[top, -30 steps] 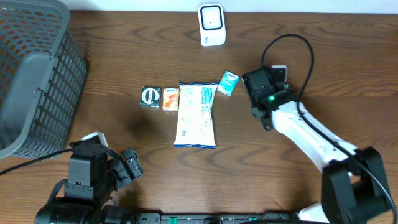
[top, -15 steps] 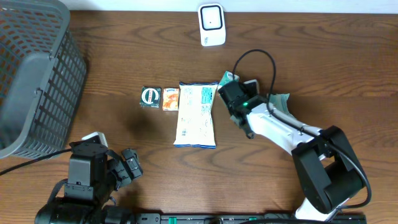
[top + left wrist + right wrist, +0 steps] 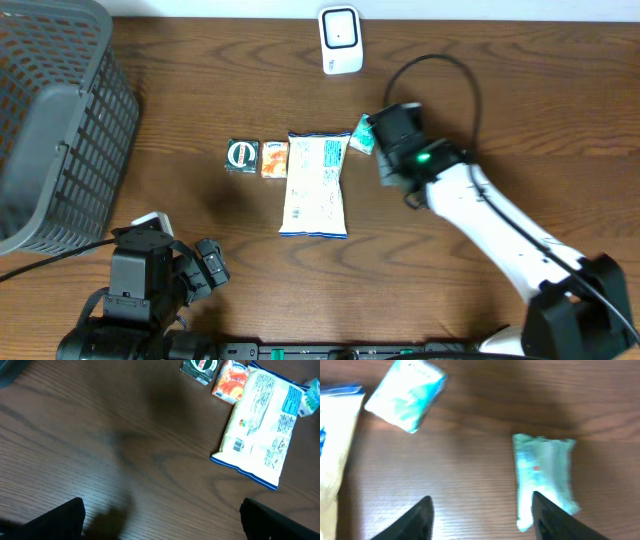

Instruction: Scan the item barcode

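Note:
The white scanner [image 3: 340, 40] stands at the table's back edge. A row of items lies mid-table: a dark packet [image 3: 241, 155], an orange packet [image 3: 275, 158], a white and blue bag [image 3: 317, 185] and a small teal packet [image 3: 365, 133]. My right arm's wrist [image 3: 402, 138] hovers just right of that teal packet [image 3: 407, 395]. My right gripper [image 3: 482, 515] is open over bare wood. A second pale teal packet [image 3: 545, 472] lies flat, its lower end under the right fingertip [image 3: 555, 520]. My left gripper [image 3: 162, 520] is wide open and holds nothing, at the front left.
A grey plastic basket [image 3: 55, 120] fills the left back corner. The white and blue bag [image 3: 262, 430], orange packet [image 3: 231, 382] and dark packet [image 3: 200, 367] show at the top of the left wrist view. The right arm's cable loops above the wrist.
My right gripper has gone from shut to open, and a pale teal packet now lies on the table beside it. The right wrist swung left, then back a little. The left arm stayed still.

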Robot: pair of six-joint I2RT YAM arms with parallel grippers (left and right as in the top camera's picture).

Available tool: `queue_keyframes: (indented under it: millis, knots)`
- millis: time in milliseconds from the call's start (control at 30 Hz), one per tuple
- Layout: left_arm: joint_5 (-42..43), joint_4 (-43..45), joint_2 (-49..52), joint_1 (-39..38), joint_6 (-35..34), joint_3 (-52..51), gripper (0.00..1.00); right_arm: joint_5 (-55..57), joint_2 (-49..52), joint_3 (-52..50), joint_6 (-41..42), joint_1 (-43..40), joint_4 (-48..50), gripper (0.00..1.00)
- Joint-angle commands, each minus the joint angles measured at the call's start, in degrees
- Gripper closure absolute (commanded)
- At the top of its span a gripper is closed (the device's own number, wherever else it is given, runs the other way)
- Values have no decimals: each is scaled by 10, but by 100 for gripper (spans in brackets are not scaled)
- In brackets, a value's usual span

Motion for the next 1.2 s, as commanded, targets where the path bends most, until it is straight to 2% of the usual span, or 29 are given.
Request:
queue_keyframes:
  millis: [0, 133, 233, 267, 300, 467, 600, 833, 1167]
  knots:
    - [-5, -2, -2, 1, 1, -1, 3, -51, -23, 7, 4, -79, -13, 38]
    - [-5, -2, -2, 1, 1, -1, 2, -181, -25, 7, -45, -177, -15, 35]
    - [-5, -2, -2, 1, 1, -1, 2, -269, -22, 7, -87, -251, -16, 27]
    - [-5, -2, -2, 1, 1, -1, 2, -282, -21, 7, -92, -270, -17, 23]
    - [-5, -2, -2, 1, 1, -1, 3, -289, -21, 7, -93, -309, -18, 1]
    - [-5, -2, -2, 1, 1, -1, 2, -287, -21, 7, -93, -380, -22, 1]
    - [-5, -2, -2, 1, 1, -1, 2, -287, -21, 3, -99, -406, -12, 1]
    - [-5, -2, -2, 1, 1, -1, 2, -292, -1, -1, -143, -414, 1, 1]
    - [-5, -2, -2, 1, 1, -1, 2, -377, 69, -1, -206, -415, 13, 3]
